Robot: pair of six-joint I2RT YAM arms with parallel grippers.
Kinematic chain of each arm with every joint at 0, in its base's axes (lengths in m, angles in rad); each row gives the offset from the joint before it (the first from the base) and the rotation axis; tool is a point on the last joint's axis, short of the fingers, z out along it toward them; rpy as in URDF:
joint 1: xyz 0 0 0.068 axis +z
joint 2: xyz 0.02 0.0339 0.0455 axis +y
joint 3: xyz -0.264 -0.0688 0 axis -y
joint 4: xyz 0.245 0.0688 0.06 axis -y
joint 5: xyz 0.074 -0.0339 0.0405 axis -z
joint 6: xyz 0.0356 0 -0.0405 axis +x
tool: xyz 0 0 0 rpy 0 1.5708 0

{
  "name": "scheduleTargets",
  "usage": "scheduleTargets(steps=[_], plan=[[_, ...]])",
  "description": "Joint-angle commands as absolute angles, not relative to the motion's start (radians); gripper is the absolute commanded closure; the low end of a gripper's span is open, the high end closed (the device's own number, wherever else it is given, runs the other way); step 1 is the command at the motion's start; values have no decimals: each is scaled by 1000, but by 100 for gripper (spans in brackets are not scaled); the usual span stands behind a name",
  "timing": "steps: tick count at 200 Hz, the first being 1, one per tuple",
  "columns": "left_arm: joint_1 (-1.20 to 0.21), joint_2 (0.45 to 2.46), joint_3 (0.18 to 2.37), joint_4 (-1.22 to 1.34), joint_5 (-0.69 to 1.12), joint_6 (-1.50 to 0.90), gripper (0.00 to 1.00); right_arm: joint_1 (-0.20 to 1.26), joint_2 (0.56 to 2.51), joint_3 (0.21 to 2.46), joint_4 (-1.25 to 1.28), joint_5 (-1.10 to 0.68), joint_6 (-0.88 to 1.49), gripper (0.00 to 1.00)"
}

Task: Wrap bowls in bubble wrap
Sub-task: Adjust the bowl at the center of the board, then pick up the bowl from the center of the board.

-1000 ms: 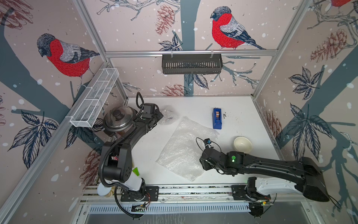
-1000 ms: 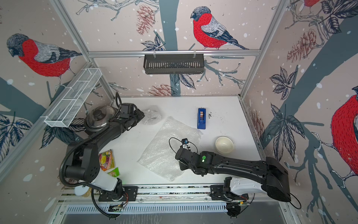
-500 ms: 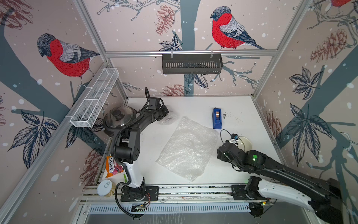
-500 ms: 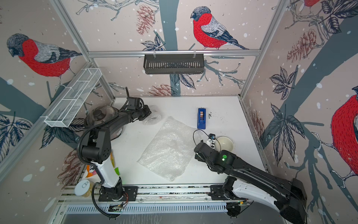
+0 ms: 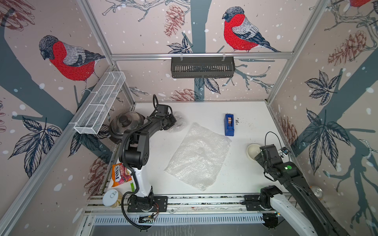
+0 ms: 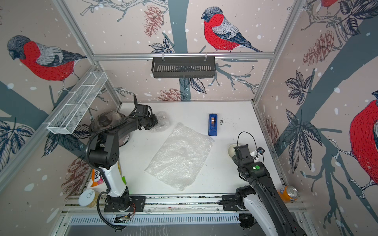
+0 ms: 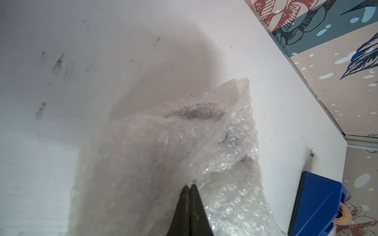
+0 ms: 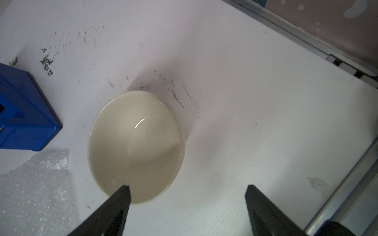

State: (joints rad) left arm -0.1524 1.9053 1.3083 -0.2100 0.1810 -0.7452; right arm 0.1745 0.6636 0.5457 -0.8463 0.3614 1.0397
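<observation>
Flat bubble wrap sheet (image 5: pixel 199 155): just beside blue tape dispenser (image 5: pixel 229 124), on left-arm side, nearer robot.
Crumpled bubble wrap bundle (image 6: pixel 161 124): well apart from dispenser, left-arm side; contents unclear.
Cream bowl (image 5: pixel 252 150): near dispenser, right-arm side.
Right gripper (image 8: pixel 188 196): jaws wide, one finger over bowl rim.
Left gripper (image 7: pixel 189 187): jaws pressed together, tips at bundle; pinch on film cannot tell.

My left pincer (image 5: pixel 173 123) is over at the crumpled bubble-wrap bundle (image 5: pixel 181 125) beside the cooker pot (image 5: pixel 124 123). A flat bubble wrap sheet (image 5: pixel 198 157) lies in the middle of the worktop (image 5: pixel 245 179), and my right pincer (image 5: pixel 262 150) is right over the edge of the cream bowl (image 5: pixel 251 151).
</observation>
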Motion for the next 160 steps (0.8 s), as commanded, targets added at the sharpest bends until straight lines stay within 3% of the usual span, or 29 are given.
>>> scheduleTargets(steps=[1,31,48,70,97,128,160], plan=[[-148,1917,1317,-230,165,-755,100,92,670,507,-722,225,936,10],[-149,1878,1322,-219,199,-747,78,21,666,483,-662,157,891,10],[-161,1801,1308,-185,211,-739,65,5,654,497,-664,170,877,4],[-216,1687,1337,-234,143,-675,55,-19,649,498,-642,144,864,5],[-349,1538,1263,-224,107,-599,52,-68,702,504,-586,84,807,9],[-469,1476,1054,-163,250,-610,53,-112,813,521,-522,27,756,14],[-595,1543,916,-121,315,-635,57,-161,884,494,-482,25,765,34]])
